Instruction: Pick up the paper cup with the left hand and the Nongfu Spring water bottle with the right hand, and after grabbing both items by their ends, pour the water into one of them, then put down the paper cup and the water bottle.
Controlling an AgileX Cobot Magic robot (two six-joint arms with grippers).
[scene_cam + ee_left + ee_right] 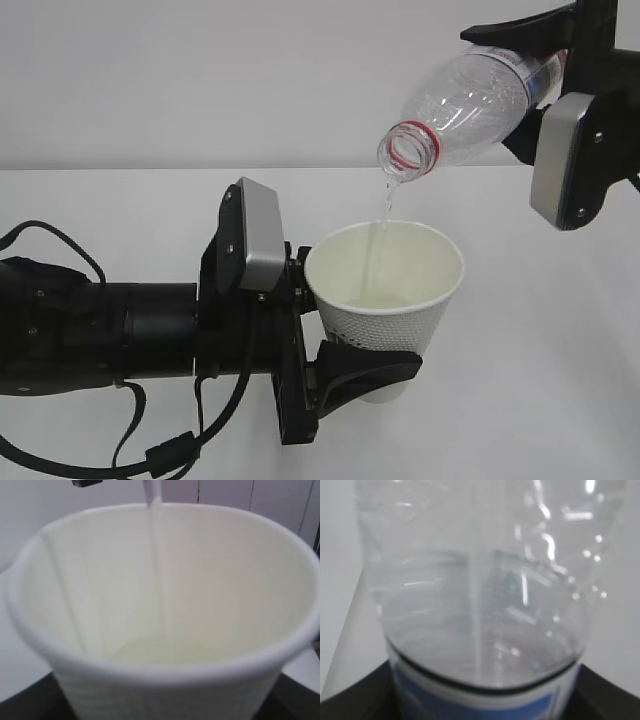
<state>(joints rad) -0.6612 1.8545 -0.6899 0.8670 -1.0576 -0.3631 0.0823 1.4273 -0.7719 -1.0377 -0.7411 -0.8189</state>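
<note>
So that the water [383, 215] falls inside, the paper cup [385, 290] is held upright low on its wall by the left gripper [345, 375], while the Nongfu Spring water bottle [470, 105], clamped at its rear by the right gripper [545, 85], is tilted above it.

The left hand [365, 375] is a black cylindrical arm with loose black cables, a grey plate with 2 dark screws, and a black pincer. The right hand [540, 85] is black too, with a light grey plate.

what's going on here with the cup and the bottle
The right hand holds a clear water bottle tilted mouth-down above a white paper cup, which the left hand grips near its base. A thin stream of water runs from the bottle's mouth into the cup, and a little has pooled at the bottom. Both are held off the white table.
</note>
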